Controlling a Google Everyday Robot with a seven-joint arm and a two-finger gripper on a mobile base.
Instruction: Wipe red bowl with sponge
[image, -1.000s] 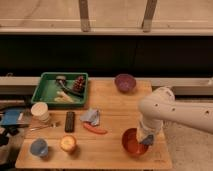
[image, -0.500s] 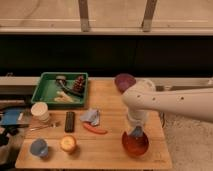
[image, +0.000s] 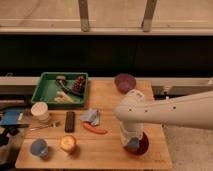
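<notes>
The red bowl (image: 143, 146) sits on the wooden table (image: 105, 150) near its front right corner. My white arm reaches in from the right and bends down over the bowl. My gripper (image: 133, 144) points down over the left part of the bowl, shut on a small bluish sponge (image: 132, 146) that is held above the bowl. The arm's wrist hides much of the bowl's left side.
A purple bowl (image: 125, 81) stands at the back. A green tray (image: 49, 80) with food is at the back left. A blue cloth (image: 91, 116), a red utensil (image: 95, 129), a black remote (image: 70, 121), a white cup (image: 39, 111), an orange-yellow apple (image: 68, 143) and a blue cup (image: 38, 147) lie to the left.
My arm has swung left across the bowl, and the gripper with the sponge has moved from the bowl's right side to its left. The bowl has stayed put.
</notes>
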